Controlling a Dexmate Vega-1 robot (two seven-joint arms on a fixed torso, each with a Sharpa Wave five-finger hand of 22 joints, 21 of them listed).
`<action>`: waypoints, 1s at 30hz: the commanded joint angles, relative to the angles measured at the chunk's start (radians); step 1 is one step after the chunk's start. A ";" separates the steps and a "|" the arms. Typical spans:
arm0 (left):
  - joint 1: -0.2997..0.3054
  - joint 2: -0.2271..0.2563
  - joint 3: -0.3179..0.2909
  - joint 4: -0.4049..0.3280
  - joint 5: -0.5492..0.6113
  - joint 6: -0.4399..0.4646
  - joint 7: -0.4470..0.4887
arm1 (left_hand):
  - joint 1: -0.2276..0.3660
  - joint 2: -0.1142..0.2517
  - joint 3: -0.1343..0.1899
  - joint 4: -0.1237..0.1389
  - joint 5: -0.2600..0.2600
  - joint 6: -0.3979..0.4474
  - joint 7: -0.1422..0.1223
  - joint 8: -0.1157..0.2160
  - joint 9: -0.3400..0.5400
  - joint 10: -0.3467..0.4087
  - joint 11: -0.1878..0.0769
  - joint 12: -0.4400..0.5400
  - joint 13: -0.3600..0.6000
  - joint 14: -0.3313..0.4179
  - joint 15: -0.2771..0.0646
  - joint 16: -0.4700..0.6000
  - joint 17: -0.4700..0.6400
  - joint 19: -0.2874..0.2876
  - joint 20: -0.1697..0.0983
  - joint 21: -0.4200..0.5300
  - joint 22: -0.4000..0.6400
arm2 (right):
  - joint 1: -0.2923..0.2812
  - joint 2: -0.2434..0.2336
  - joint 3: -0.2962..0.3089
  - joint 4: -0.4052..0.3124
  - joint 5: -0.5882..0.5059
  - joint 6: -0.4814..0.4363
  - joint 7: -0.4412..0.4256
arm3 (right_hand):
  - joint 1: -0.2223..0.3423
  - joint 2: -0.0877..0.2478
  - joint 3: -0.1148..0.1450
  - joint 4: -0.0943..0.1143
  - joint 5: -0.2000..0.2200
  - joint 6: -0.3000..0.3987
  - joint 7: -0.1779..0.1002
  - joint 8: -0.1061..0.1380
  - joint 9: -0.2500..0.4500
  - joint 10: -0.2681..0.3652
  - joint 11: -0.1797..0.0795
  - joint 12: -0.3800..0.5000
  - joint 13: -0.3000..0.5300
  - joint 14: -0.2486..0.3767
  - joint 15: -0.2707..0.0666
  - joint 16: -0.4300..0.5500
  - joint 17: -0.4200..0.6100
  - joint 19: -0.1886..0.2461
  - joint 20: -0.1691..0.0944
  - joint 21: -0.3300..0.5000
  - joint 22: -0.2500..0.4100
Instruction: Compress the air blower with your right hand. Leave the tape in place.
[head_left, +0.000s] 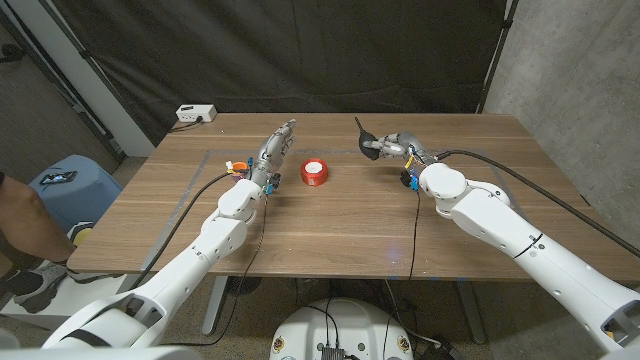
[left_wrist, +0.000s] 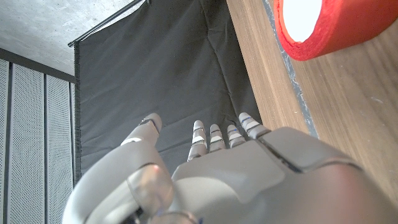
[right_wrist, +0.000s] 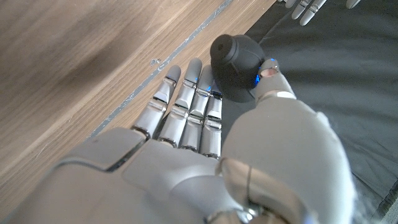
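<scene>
Head view: the air blower, a black rubber bulb with a thin pointed nozzle, sits in the right hand at the far right-of-centre part of the wooden table. The nozzle points away from the hand toward the table's far middle. The bulb does not touch the tabletop.

Right wrist view: the air blower lies between the thumb and the other fingers of the right hand. The thumb tip presses against the bulb's side. The other fingers extend nearly straight and close together beneath the bulb. The hand holds the blower, with the fingers not curled around it. How far the bulb is compressed cannot be determined.

Right arm: it enters from the lower right corner, bends at the elbow and reaches inward across the table, wrist toward the far edge.

Tape: the red tape lies flat on the table near the middle, well apart from the blower and just beside the left hand. In the left wrist view the red tape rests on the wood beyond the left hand.

Left hand: it holds nothing. Its fingers are extended and slightly apart, reaching toward the far edge.
</scene>
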 joint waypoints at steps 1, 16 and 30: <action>-0.007 -0.005 0.005 0.007 0.003 0.003 -0.001 | -0.002 0.004 0.002 -0.003 0.004 0.010 -0.001 0.001 0.003 0.007 -0.001 0.001 0.002 0.002 0.004 0.003 0.002 0.004 0.006 -0.003 0.005 | -0.005 0.007 0.005 0.004 0.004 0.003 -0.030 | 0.020 0.003 0.004 -0.010 0.004 0.029 -0.012 0.011 -0.001 0.033 -0.007 0.011 -0.010 0.034 -0.088 0.013 0.003 0.015 -0.013 0.008 0.005; 0.000 0.000 0.005 -0.009 0.007 0.010 0.008 | -0.003 0.004 0.002 -0.004 0.004 0.010 -0.002 0.001 0.003 0.007 -0.001 0.001 0.002 0.002 0.003 0.003 0.002 0.005 0.006 -0.003 0.005 | -0.022 0.021 0.014 0.009 0.016 0.019 -0.056 | 0.042 0.003 0.011 -0.014 0.004 0.090 -0.028 0.027 -0.010 0.090 -0.032 0.021 -0.025 0.083 -0.120 0.024 0.009 0.039 -0.036 0.016 0.005; 0.006 0.002 0.006 -0.023 0.010 0.015 0.017 | -0.003 0.004 0.002 -0.004 0.004 0.008 -0.002 0.000 0.003 0.007 -0.001 0.000 0.002 0.002 0.003 0.003 0.002 0.004 0.006 -0.003 0.005 | -0.029 0.035 0.020 0.018 0.033 0.029 -0.067 | 0.057 0.003 0.017 -0.014 0.004 0.133 -0.046 0.039 -0.019 0.140 -0.052 0.030 -0.037 0.133 -0.143 0.032 0.013 0.057 -0.056 0.022 0.005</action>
